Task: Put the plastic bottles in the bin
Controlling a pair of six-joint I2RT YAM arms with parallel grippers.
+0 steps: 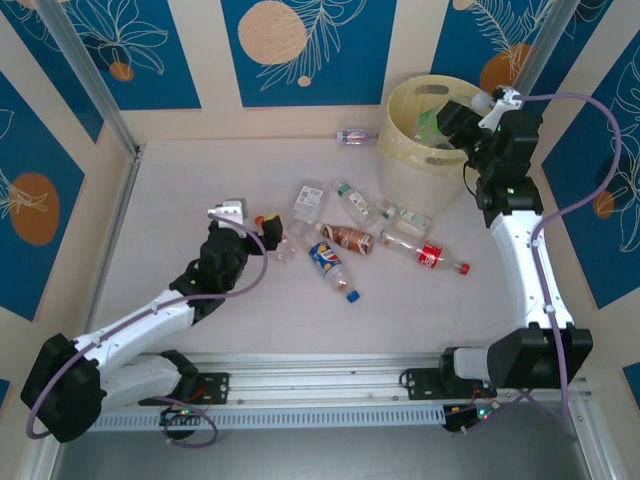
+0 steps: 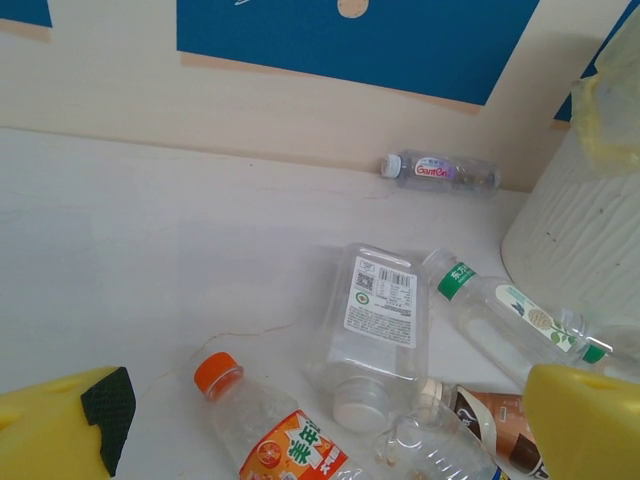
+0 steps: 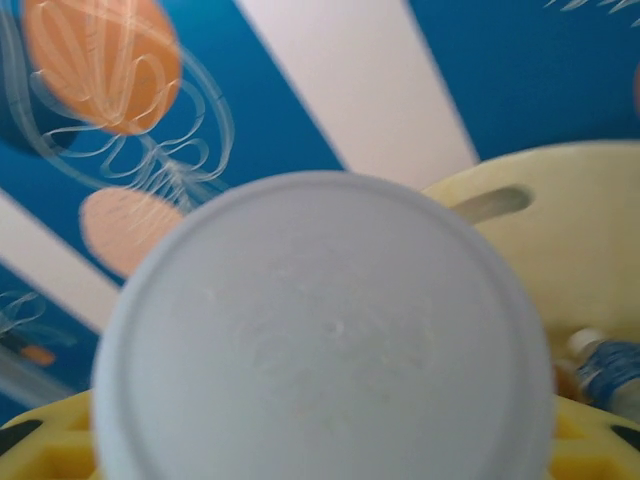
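Note:
Several plastic bottles lie across the middle of the table: an orange-capped one (image 1: 262, 222) (image 2: 270, 430), a square clear one with a white label (image 1: 308, 198) (image 2: 380, 320), a green-banded one (image 1: 352, 200) (image 2: 500, 305), a brown one (image 1: 348, 238), a blue-labelled one (image 1: 330, 265) and a red-labelled one (image 1: 432, 255). My left gripper (image 1: 268, 235) (image 2: 320, 440) is open, well above the table near the orange-capped bottle. My right gripper (image 1: 452, 125) (image 3: 320, 450) hangs over the pale yellow bin (image 1: 410, 150) (image 3: 560, 230), shut on a green-labelled bottle (image 1: 432, 122) whose white cap (image 3: 325, 330) faces the right wrist camera.
One more bottle (image 1: 355, 137) (image 2: 440, 171) lies against the back wall, left of the bin. A blue-labelled bottle (image 3: 610, 370) rests inside the bin. Another clear bottle (image 1: 400, 215) lies near the bin's foot. Wall panels enclose the table on three sides.

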